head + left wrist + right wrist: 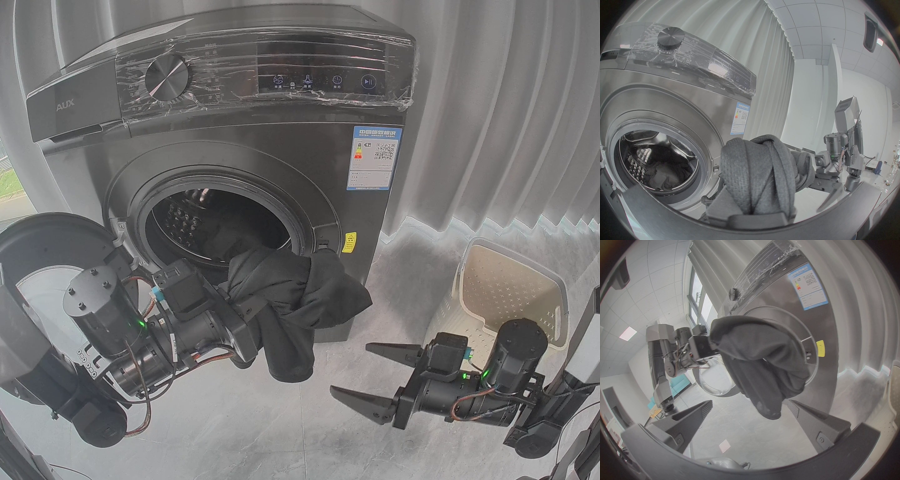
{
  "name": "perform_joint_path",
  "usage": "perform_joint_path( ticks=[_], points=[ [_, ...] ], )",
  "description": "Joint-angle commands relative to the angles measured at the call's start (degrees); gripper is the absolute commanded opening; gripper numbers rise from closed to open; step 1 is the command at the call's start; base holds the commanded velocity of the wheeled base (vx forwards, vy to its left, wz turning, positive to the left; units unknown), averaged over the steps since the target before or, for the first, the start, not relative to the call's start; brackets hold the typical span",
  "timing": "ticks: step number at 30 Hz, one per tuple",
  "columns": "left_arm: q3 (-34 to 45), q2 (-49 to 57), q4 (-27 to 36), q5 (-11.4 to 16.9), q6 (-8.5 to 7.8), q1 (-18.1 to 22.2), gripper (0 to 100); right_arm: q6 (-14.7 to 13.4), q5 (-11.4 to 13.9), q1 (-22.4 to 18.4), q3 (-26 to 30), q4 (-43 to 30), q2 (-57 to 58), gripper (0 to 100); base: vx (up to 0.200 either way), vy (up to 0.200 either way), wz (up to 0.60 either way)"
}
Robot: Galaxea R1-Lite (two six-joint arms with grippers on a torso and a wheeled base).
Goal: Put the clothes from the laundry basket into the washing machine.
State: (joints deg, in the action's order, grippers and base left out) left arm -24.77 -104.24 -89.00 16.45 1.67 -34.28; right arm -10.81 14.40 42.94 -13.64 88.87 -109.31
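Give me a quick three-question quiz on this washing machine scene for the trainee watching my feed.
1. True or false: the right gripper stands open, holding nothing.
2. Where is the dark grey fabric garment? A) flat on the floor; B) held by the left gripper, in front of the opening of the silver-grey front-loading washing machine; C) draped over the control dial.
3. Complete: the machine's round door is ____.
Key: 1 true; 2 B; 3 open.
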Motion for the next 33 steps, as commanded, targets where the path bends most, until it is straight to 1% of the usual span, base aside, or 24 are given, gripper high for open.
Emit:
perform_joint_path(
  ticks=[1,3,5,8,13,23,24,25,26,27,28,29,30,31,32,33],
  points=[
    [0.4,1.4,-0.1,-0.1,0.00,-0.1,0,0.4,0.0,-4.0,-0.8,0.1,1.6,100,0.000,0.000,0.00],
    [0.6,2.0,-0.1,-0.1,0.00,-0.1,0,0.6,0.0,-5.6,-1.7,0.0,1.8,100,0.000,0.000,0.00],
    [0.6,2.4,-0.1,-0.1,0.09,-0.1,0,1.0,0.0,-6.2,-3.0,0.0,1.8,100,0.000,0.000,0.00],
    [0.7,2.7,-0.1,-0.1,0.09,-0.1,0,1.0,0.0,-6.1,-4.4,0.0,1.6,100,0.000,0.000,0.00],
    [1.1,3.3,-0.1,-0.1,0.70,-0.1,0,1.0,0.0,-5.8,-4.4,0.0,1.2,100,0.000,0.000,0.00],
    [1.8,3.8,-0.1,-0.1,0.70,0.0,0,1.1,0.0,-5.8,-4.6,0.0,1.1,100,0.000,0.000,0.00],
    [1.7,3.9,0.0,-0.5,0.88,0.0,0,1.1,0.0,-5.8,-4.6,0.0,1.1,100,0.000,0.000,0.00],
    [1.5,3.9,0.0,-2.0,1.49,0.0,0,1.1,0.0,-5.7,-4.6,0.0,1.1,100,0.000,0.000,0.00],
    [1.5,3.9,0.0,-4.0,2.37,-0.1,0,1.1,0.0,-5.6,-4.6,0.0,1.1,100,0.000,0.000,0.00],
    [1.6,4.0,0.0,-6.2,2.90,-0.1,0,1.1,0.0,-5.6,-4.6,0.0,1.1,100,0.000,0.000,0.00],
    [1.7,4.0,0.0,-8.3,3.16,-0.1,0,1.1,0.0,-5.6,-4.6,0.0,1.1,100,0.000,0.000,0.00],
    [2.0,4.0,0.0,-11.2,3.43,-0.1,0,1.1,0.0,-5.6,-4.6,0.0,1.1,100,0.000,0.000,0.00],
    [2.3,4.0,0.0,-12.7,3.52,-0.1,0,1.1,0.0,-5.6,-4.6,0.0,1.1,100,0.000,0.000,0.00],
    [2.3,4.0,0.0,-12.7,3.52,-0.1,0,1.1,0.0,-5.6,-4.6,0.0,1.1,100,0.000,0.000,0.00],
    [3.7,4.0,0.0,-15.7,3.69,-0.6,0,1.1,0.0,-5.6,-4.6,0.0,1.2,100,0.000,0.000,0.00],
    [4.9,4.0,0.0,-16.8,3.52,-0.7,0,1.1,0.0,-5.5,-4.6,0.0,1.3,100,0.000,0.000,0.00]
  ],
)
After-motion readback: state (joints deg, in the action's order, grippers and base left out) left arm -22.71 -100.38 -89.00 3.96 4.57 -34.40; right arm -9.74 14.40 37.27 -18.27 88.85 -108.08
